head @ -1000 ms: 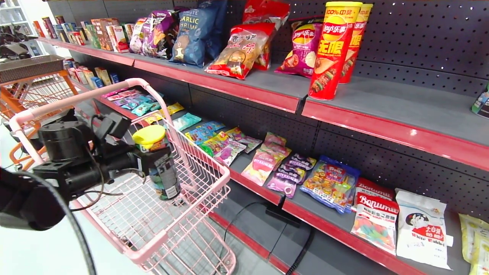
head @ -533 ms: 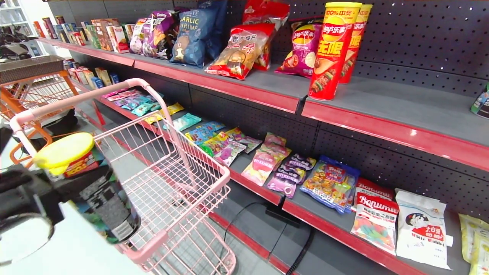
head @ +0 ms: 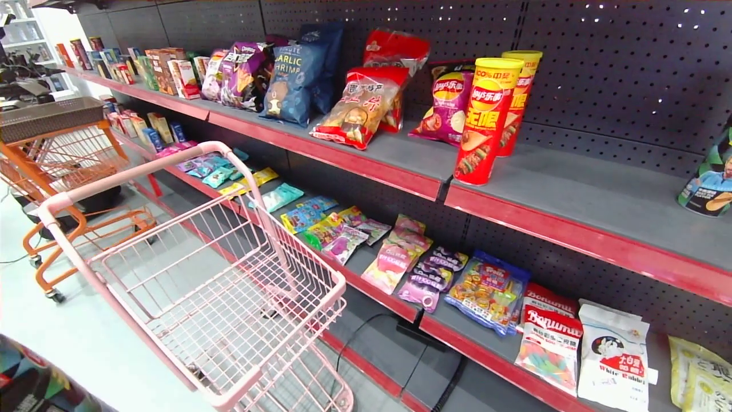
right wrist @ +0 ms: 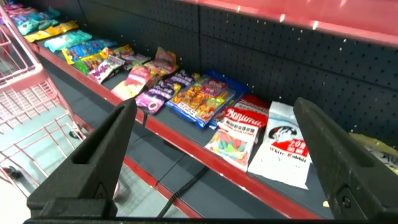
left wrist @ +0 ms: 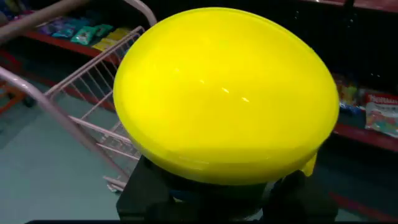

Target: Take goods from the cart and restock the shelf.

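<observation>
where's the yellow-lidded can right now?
The yellow-lidded can is held in the left gripper, close up to the left wrist camera; in the head view its patterned body shows at the lower left, outside the pink cart.

Shelf unit ahead of me: grey decks, red front lips, pegboard back.

Upper shelf [head: 572, 183]: two red chip canisters [head: 486, 123] upright, one behind the other. Purple chip bag [head: 449, 103] just beside them. Red snack bag [head: 357, 106] and dark blue bag [head: 294, 83] leaning back. Boxes [head: 166, 68] far to my left, green canister [head: 709, 183] at my right.

Lower shelf [head: 372, 289]: packets lying flat. Pink packets [head: 394, 263], purple packets [head: 429, 274], blue candy bag [head: 486, 289], red gummy bags [head: 546, 343], white bag [head: 615, 357].

Floor [head: 68, 337]: pink cart [head: 229, 297] close against shelving, orange cart [head: 57, 171] beyond it. Black cable [head: 452, 380] below lower shelf.
</observation>
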You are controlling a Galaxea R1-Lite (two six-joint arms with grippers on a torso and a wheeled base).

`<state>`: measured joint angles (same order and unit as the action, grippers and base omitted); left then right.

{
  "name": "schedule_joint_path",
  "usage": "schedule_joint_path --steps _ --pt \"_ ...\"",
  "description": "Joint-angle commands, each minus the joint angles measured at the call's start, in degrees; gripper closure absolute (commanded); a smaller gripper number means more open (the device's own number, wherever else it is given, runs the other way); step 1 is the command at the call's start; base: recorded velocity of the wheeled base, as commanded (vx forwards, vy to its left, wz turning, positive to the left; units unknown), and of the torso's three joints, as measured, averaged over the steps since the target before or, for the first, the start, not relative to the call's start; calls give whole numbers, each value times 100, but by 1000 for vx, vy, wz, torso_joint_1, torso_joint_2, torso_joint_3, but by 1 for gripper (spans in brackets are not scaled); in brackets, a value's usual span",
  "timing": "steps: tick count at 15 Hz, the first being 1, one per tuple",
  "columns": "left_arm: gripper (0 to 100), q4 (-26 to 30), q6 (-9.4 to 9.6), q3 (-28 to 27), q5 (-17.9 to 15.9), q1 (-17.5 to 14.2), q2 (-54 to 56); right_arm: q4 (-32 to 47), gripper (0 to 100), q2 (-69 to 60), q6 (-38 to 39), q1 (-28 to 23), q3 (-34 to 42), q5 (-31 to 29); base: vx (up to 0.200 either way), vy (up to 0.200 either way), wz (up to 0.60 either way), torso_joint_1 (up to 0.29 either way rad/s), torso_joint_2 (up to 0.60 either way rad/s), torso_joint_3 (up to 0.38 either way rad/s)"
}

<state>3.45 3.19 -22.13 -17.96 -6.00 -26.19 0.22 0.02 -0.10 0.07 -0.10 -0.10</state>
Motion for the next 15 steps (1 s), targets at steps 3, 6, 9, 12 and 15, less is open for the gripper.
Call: schedule_joint_path --steps 3,6,9,12,15 --pt "100 -99 -21 -29 477 -7 52 4 0 -2 1 1 1 1 0 0 0 219 -567 -346" --pt "100 -907 -3 -143 706 -7 -633 4 0 6 1 1 1 1 0 0 0 245 -600 -364" --pt "100 -1259 23 -187 697 2 -967 4 0 -2 1 1 1 1 0 0 0 123 -308 -168" --pt "100 -1259 76 -178 469 11 -932 4 0 -2 10 1 1 1 0 0 -400 13 -3 -11" --pt "100 -1259 340 -204 504 -7 -932 4 0 -2 10 1 1 1 0 0 -600 6 -4 2"
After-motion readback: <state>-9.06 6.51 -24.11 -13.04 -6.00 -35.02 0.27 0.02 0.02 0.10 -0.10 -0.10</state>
